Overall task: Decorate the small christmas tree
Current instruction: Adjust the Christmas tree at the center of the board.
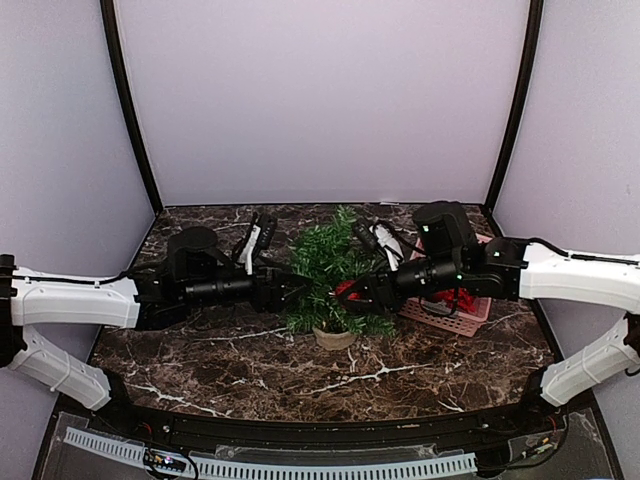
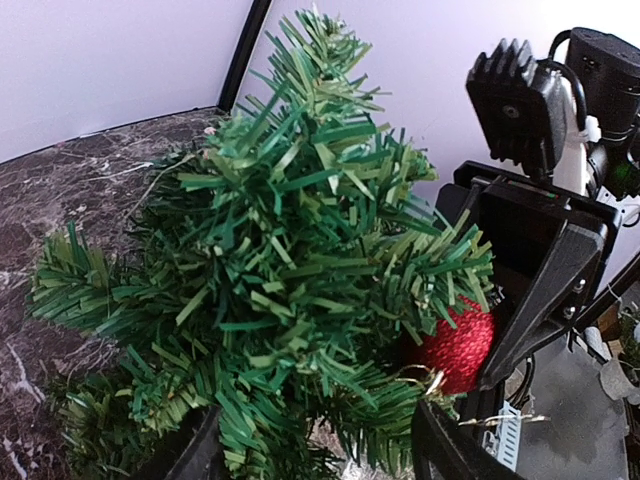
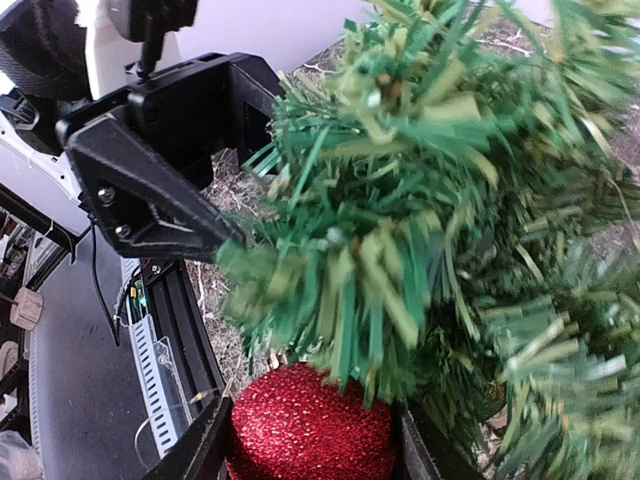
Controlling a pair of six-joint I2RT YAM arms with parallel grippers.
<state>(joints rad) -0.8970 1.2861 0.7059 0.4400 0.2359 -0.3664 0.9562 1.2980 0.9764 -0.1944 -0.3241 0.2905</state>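
The small christmas tree [image 1: 330, 268] stands mid-table on a round tan base [image 1: 334, 338]; it fills the left wrist view [image 2: 290, 250] and the right wrist view [image 3: 450, 200]. My right gripper [image 1: 350, 291] is shut on a red glitter ball ornament [image 3: 310, 425], pressed into the tree's right side; the ball also shows in the left wrist view [image 2: 458, 345]. My left gripper [image 1: 296, 289] is at the tree's left side with its jaws apart around a branch [image 2: 300, 400], not clamped.
A pink plastic basket [image 1: 452, 318] with red and white ornaments sits right of the tree, partly under my right arm. The two black-and-white objects [image 1: 258, 240] [image 1: 382, 240] by the tree are my wrist cameras. Dark marble table [image 1: 300, 380].
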